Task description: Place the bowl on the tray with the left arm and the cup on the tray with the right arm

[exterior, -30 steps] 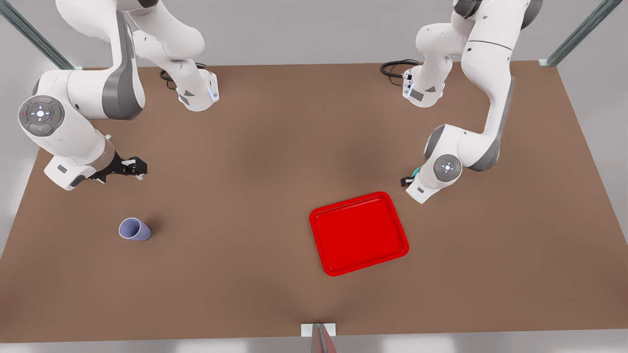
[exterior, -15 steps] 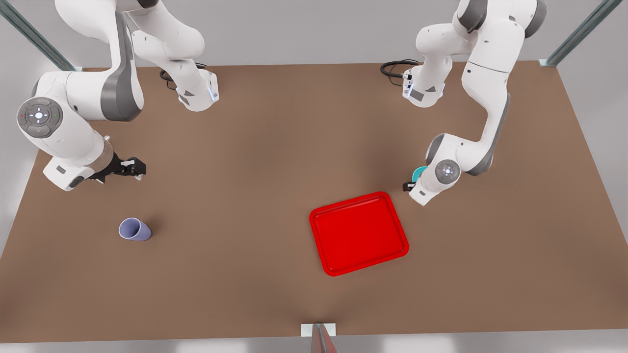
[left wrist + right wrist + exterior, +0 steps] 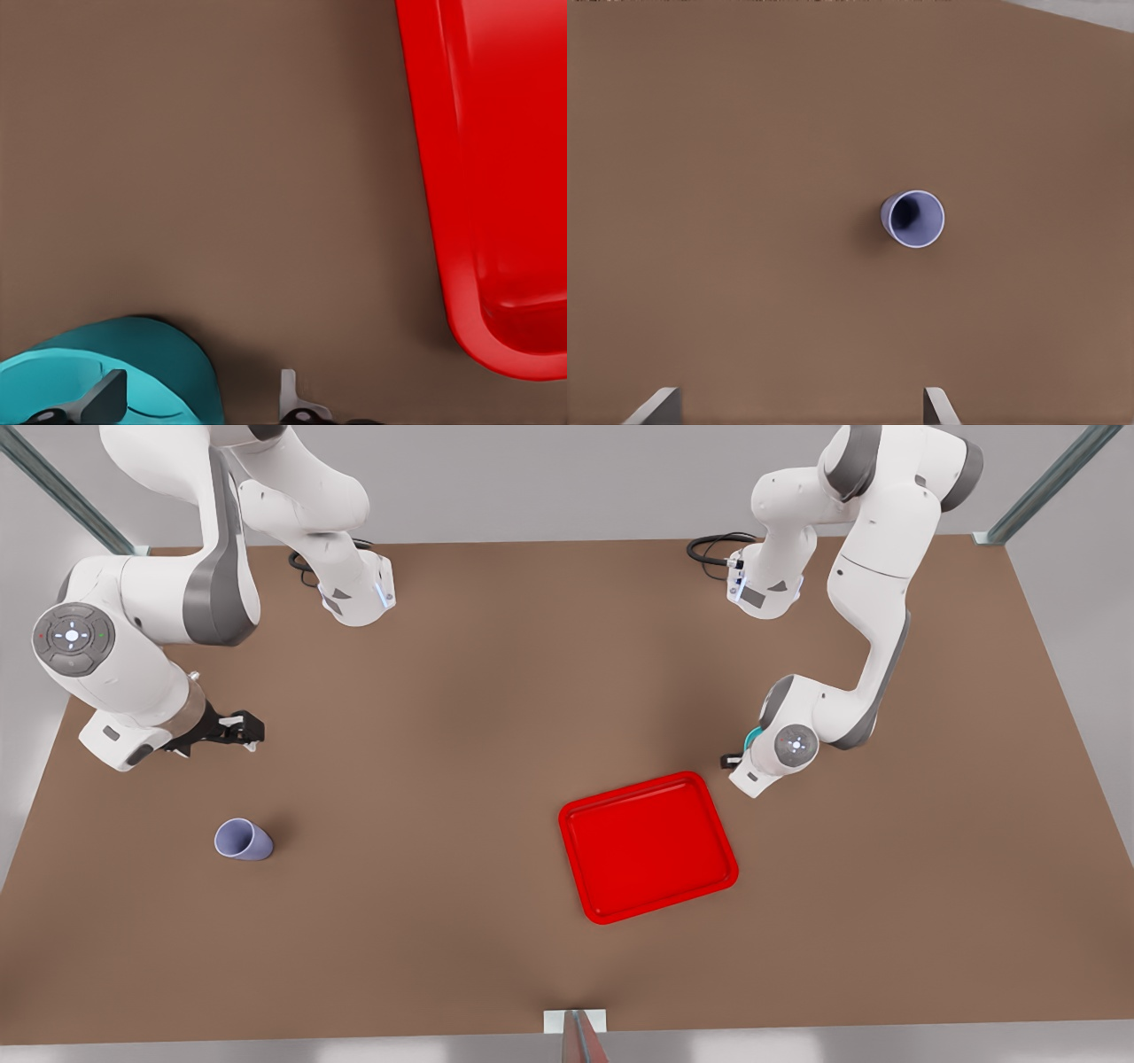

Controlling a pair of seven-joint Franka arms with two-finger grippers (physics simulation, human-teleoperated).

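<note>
The teal bowl (image 3: 751,737) stands on the table just behind the red tray's (image 3: 648,846) far right corner, mostly hidden under the wrist of the arm on the front view's right. That arm carries my left gripper (image 3: 737,755), which is open. In the left wrist view one finger (image 3: 108,395) is inside the bowl (image 3: 124,372) and the other is outside its wall, with the tray (image 3: 496,177) close by. The lavender cup (image 3: 241,840) stands upright on the front view's left. My right gripper (image 3: 246,730) hovers open behind it, looking down on the cup (image 3: 914,219).
Both arm bases (image 3: 354,598) with black cables sit at the table's far edge. A small bracket (image 3: 576,1023) stands at the near edge's middle. Bare brown tabletop (image 3: 425,779) stretches between the cup and the tray.
The left arm's wrist has sunk and shifted slightly toward the front view's left over the bowl, covering more of it. The right arm, cup and tray have hardly moved.
</note>
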